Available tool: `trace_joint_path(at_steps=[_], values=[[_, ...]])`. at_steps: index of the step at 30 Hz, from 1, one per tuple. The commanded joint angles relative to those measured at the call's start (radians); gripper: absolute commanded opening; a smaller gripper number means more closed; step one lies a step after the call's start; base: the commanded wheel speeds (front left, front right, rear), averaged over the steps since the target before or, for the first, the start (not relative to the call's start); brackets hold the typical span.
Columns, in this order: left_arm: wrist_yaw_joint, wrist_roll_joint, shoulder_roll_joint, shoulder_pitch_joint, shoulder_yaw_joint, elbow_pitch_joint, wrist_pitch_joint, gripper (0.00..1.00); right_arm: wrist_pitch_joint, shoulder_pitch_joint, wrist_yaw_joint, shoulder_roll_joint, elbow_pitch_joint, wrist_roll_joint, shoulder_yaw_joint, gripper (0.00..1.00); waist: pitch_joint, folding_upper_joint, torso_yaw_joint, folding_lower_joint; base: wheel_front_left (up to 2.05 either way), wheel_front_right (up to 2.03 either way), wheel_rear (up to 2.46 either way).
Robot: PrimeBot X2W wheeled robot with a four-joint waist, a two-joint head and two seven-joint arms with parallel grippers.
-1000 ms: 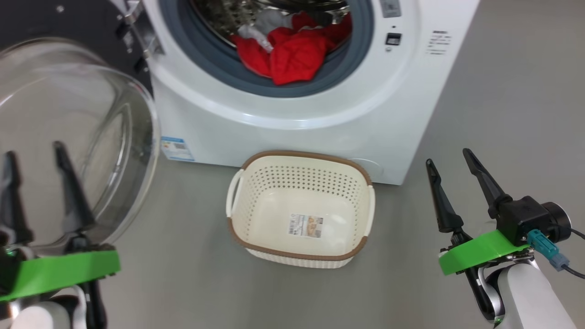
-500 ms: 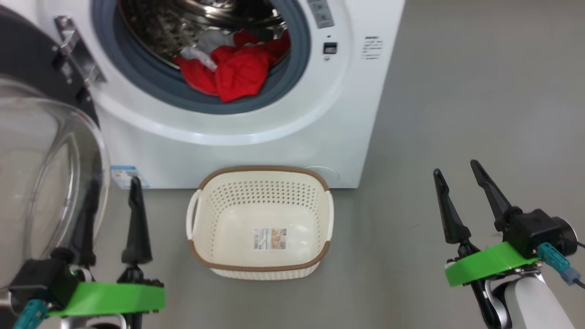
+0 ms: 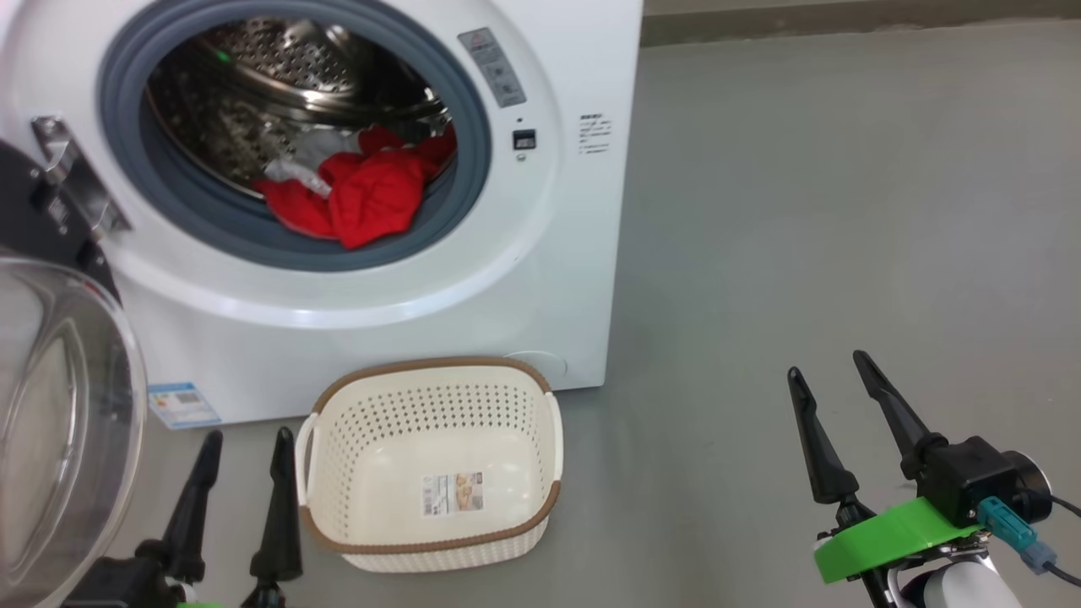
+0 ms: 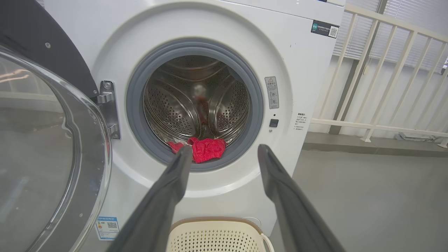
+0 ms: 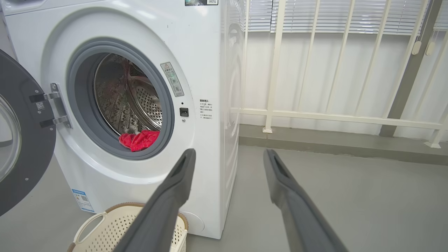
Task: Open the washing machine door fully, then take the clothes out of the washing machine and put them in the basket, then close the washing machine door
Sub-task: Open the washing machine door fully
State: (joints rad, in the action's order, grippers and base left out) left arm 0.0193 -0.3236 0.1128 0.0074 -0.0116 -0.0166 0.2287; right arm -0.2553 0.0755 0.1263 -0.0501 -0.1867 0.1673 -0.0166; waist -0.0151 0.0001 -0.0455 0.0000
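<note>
"Clothes, where did they lie?"

"In the mouth of the washing machine, upper left of the frame. They made a red heap with a pale piece, draped onto the grey ring. None had reached the basket, which stood empty on the floor at lower centre, just before the machine's front."

"And what had changed?"

"Mostly the view itself had swung, so the whole scene had slid left and down. The washing machine door had stayed wide open at the left edge. The left pincer, earlier in front of that door, now sat at the bottom left just beside the basket, spread and holding nothing. The right pincer, lower right, was spread and empty too."

"Meaning?"

"I judged the door step done, and the unloading not yet begun."
</note>
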Motion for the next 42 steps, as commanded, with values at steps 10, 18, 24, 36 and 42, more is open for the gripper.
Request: trace_joint_path(at_steps=[10,18,24,36,42], values=[[-0.023,0.036,0.016,0.027,0.029,-0.019,0.021,1.00,-0.006,-0.034,0.004,-0.005,0.047,-0.019,-0.029,1.00,0.042,-0.0001,-0.037,0.0000,0.00,0.00,0.00],[-0.040,0.047,0.023,0.061,0.038,-0.021,0.026,1.00,-0.006,-0.080,0.004,-0.010,0.062,-0.026,-0.023,1.00,0.056,-0.0001,-0.044,0.0000,0.00,0.00,0.00],[-0.049,0.051,0.030,0.075,0.042,-0.014,0.027,1.00,-0.006,-0.083,0.004,-0.010,0.064,-0.030,-0.021,1.00,0.059,-0.0001,-0.049,0.0000,0.00,0.00,0.00],[-0.075,0.061,0.037,0.076,0.036,0.000,0.013,1.00,-0.006,-0.080,0.004,-0.008,0.063,-0.032,-0.027,1.00,0.053,-0.0001,-0.041,0.0000,0.21,-0.21,0.00],[-0.086,0.062,0.040,0.075,0.035,0.006,0.010,1.00,-0.006,-0.076,0.004,-0.007,0.059,-0.029,-0.032,1.00,0.049,-0.0001,-0.037,0.0000,1.24,-1.24,0.00]])
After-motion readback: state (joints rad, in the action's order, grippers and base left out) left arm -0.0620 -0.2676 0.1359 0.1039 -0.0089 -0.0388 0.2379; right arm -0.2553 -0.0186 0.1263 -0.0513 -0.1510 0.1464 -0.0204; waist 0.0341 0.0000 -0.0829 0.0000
